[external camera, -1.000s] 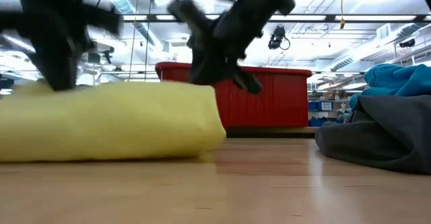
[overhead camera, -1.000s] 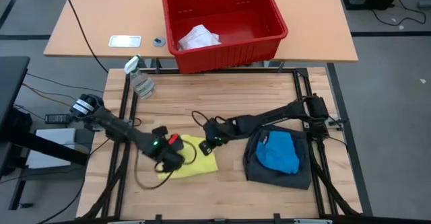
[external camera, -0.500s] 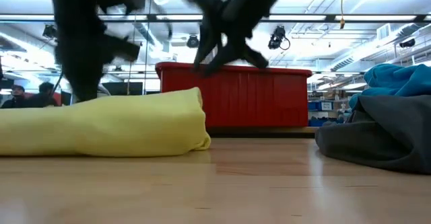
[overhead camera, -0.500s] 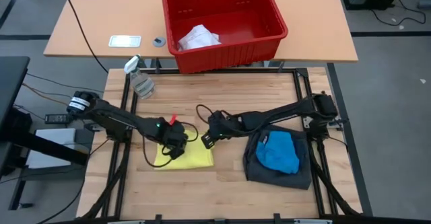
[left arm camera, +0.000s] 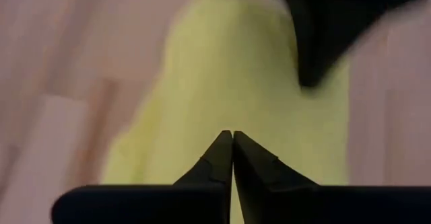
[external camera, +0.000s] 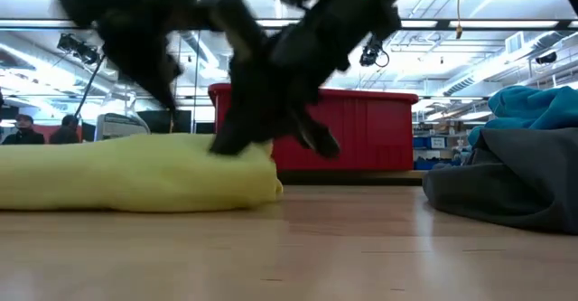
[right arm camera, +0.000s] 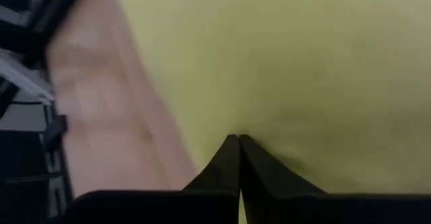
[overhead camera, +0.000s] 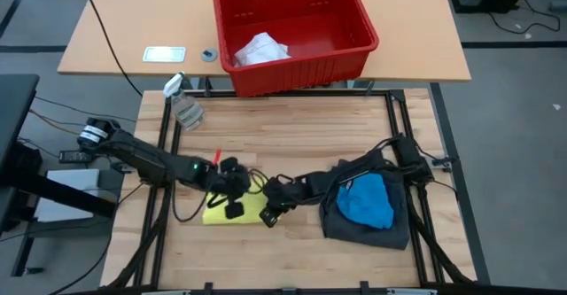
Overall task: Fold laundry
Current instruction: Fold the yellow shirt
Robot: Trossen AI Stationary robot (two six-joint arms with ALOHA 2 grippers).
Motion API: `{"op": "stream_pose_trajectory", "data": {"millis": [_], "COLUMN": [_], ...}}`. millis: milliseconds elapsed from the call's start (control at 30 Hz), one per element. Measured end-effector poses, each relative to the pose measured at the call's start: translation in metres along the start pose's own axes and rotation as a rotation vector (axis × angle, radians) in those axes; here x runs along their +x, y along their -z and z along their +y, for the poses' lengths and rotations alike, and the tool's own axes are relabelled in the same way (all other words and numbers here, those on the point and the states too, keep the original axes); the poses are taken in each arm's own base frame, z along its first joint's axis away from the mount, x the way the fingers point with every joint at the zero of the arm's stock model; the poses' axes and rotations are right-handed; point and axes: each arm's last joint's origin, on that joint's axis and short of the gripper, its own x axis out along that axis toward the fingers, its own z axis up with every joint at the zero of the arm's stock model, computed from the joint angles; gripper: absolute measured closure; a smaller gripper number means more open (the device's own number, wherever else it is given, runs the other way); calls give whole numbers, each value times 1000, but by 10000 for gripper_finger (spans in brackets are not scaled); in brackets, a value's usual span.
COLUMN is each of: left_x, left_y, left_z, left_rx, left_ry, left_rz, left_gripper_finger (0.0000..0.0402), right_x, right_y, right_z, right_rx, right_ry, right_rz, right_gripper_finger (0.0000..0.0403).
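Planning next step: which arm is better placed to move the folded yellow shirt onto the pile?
Right, probably. Right tool sits at the yellow shirt's edge nearest the grey shorts; left tool is farther away.

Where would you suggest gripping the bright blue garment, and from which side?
Probably from above, at its raised middle: the bright blue garment lies bunched on the dark grey shorts, so a top pinch should lift it alone. The right gripper is shut by the yellow shirt.

Butcher-block wooden table [overhead camera: 292,127] on grey floor [overhead camera: 514,153], adjoining a tan desk [overhead camera: 115,29]; beyond, a large hall with ceiling strip lights [external camera: 470,30], overhead beams and blue-stocked shelving [external camera: 433,143].
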Motion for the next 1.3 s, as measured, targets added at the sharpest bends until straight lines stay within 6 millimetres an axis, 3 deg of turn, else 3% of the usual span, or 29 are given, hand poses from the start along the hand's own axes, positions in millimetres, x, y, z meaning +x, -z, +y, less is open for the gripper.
{"op": "stream_pose_trajectory", "data": {"millis": [100,200,400,600,733,900,1000,1133,1300], "left_x": [13,22,29,17,-3,-22,-22,-12,6], "left_y": [25,50,82,91,88,74,63,43,38], "left_z": [-1,3,-11,-56,-82,-87,-82,-66,-47], "left_rx": [-30,-186,-563,-788,-785,-636,-472,-449,-341], "left_ry": [15,-15,66,252,285,169,125,94,60], "left_rz": [44,121,158,118,42,-50,-88,-116,21], "left_gripper_finger": [392,394,394,395,395,395,395,395,395], "right_x": [13,8,-3,0,13,22,5,-38,-82], "right_y": [10,10,-16,-45,-57,-51,-50,-53,-51], "right_z": [-9,-11,-23,-43,-46,-32,-16,9,16], "right_rx": [65,75,39,8,11,1,-27,-58,-92], "right_ry": [52,108,141,46,-184,-313,-300,-229,-51], "right_rz": [40,30,-10,19,62,42,-11,-144,-205], "right_gripper_finger": [395,398,399,400,401,402,402,402,402]}}
